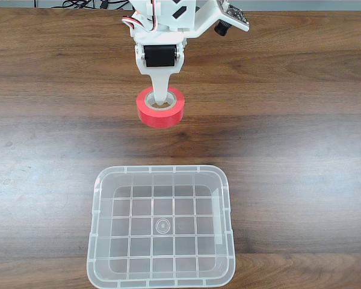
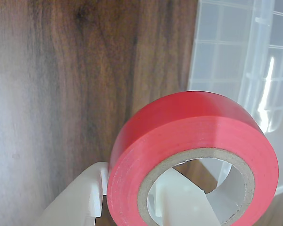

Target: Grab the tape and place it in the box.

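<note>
the gripper (image 1: pixel 160 103) clamps the tape (image 1: pixel 160 107) through its core, the box (image 1: pixel 102 180) lying nearer in the fixed view.

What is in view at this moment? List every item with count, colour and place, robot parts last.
tape: one, red with a beige core, tilted and held at the gripper's tip beyond the box's far rim in the fixed view; close up in the wrist view.
box: one, clear plastic with a grid bottom, empty, near edge of the table.
table: one, dark brown wood grain.
cables: a few, dark, at the table's far edge.
gripper: one, white, one finger through the tape's core, another outside the roll.
</note>
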